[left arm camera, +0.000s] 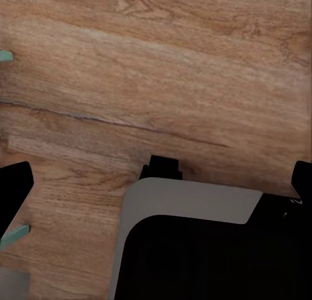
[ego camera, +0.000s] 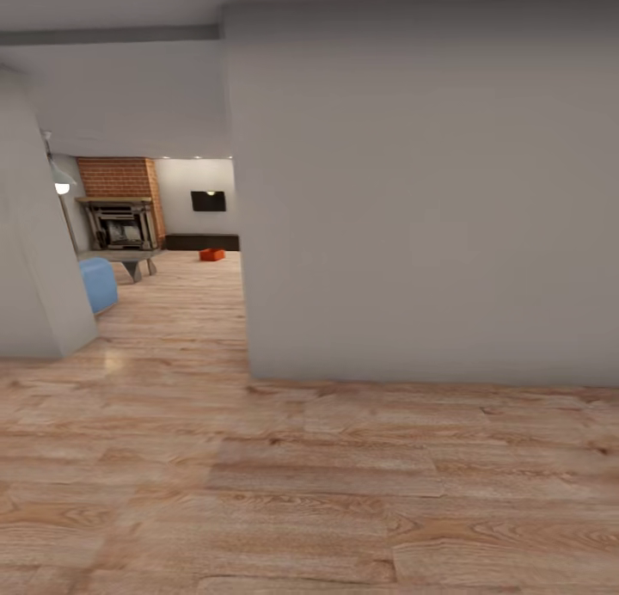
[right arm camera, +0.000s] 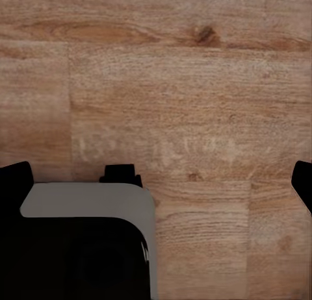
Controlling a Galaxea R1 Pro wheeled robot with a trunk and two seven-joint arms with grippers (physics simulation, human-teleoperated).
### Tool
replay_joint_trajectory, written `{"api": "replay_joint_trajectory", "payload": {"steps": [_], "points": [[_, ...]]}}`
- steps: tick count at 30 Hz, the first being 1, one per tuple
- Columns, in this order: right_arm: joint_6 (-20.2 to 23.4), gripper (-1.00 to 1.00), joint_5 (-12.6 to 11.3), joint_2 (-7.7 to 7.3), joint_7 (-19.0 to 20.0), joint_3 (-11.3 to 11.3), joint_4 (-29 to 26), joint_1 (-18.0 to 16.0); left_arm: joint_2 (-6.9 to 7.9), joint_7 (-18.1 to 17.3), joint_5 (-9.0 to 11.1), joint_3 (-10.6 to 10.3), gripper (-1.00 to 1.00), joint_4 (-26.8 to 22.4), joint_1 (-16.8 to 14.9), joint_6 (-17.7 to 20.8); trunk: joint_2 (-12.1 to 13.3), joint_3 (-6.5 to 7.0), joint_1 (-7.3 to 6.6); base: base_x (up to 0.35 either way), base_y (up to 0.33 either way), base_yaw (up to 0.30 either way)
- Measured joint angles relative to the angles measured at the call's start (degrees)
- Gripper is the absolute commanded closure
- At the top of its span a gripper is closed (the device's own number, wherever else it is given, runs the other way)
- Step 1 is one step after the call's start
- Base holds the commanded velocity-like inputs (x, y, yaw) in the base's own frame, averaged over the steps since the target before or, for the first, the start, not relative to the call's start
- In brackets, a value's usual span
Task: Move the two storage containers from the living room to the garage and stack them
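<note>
Far down the passage, left of centre, past the big grey wall [ego camera: 413, 199]: living room with wood-plank floor [ego camera: 309, 492], brick fireplace [ego camera: 120, 201], black TV screen [ego camera: 208, 201] over a low dark cabinet [ego camera: 203, 242]. One orange-red storage container [ego camera: 211, 254] on the planks just in front of that cabinet, well apart from the robot; second container not made out. Blue seat [ego camera: 99, 284] nearer, at left. Left pincer [left arm camera: 156, 196] and right pincer [right arm camera: 156, 183] both pointed down at bare planks, dark fingertips at the frame edges, wide apart, holding nothing. Grey-and-black robot body [left arm camera: 195, 248] below each. Judgement on handling: open-topped bin with thin plain walls, probably light and fairly stiff, walls maybe flexing if pinched hard; smooth sides likely slippery. Wide and shallow, so best taken with both pincers, one on each short end wall over the rim, kept level. Approach through the gap at left needed first.
</note>
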Motion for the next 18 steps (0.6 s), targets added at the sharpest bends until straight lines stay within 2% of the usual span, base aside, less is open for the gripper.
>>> {"api": "replay_joint_trajectory", "payload": {"steps": [18], "points": [[0.0,-1.0,-0.4,-0.1,0.0,-0.2,0.0,0.0,-0.1,0.0,0.0,0.0,-1.0,0.0,0.0,0.1,0.0,0.0,0.0,0.325,0.0,0.261]]}}
